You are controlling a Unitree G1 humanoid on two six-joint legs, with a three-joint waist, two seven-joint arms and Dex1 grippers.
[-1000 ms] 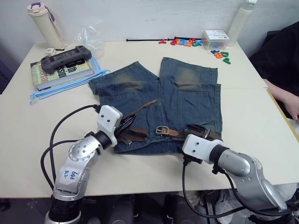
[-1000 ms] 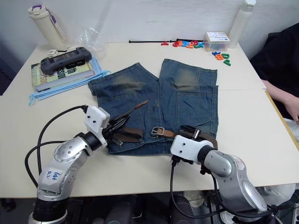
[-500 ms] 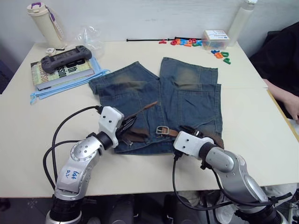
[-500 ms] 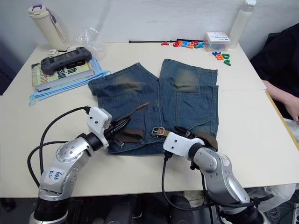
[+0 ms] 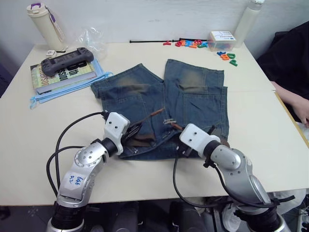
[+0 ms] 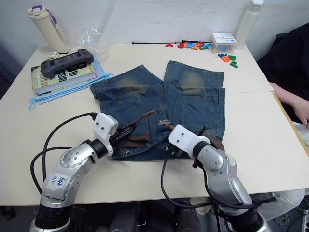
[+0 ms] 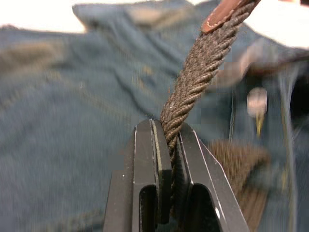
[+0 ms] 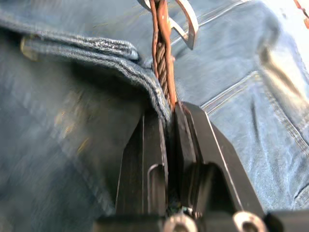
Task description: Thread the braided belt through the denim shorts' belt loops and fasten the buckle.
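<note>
On the table [image 5: 43, 125], my left gripper [image 7: 168, 145] clamped on the belt [image 7: 198, 72] near its tip, my right gripper [image 8: 170, 116] pinching belt beside the buckle [image 8: 186, 21], both over the shorts [image 5: 193, 96].

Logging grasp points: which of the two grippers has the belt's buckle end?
The right gripper: the buckle sits just beyond its shut fingers. The left gripper pinches the belt near its leather tip.

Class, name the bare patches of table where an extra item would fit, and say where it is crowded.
Free: the table right of the shorts, and its left part between the books and left gripper. Crowded: the far edge, with the bottle, console and letters.
</note>
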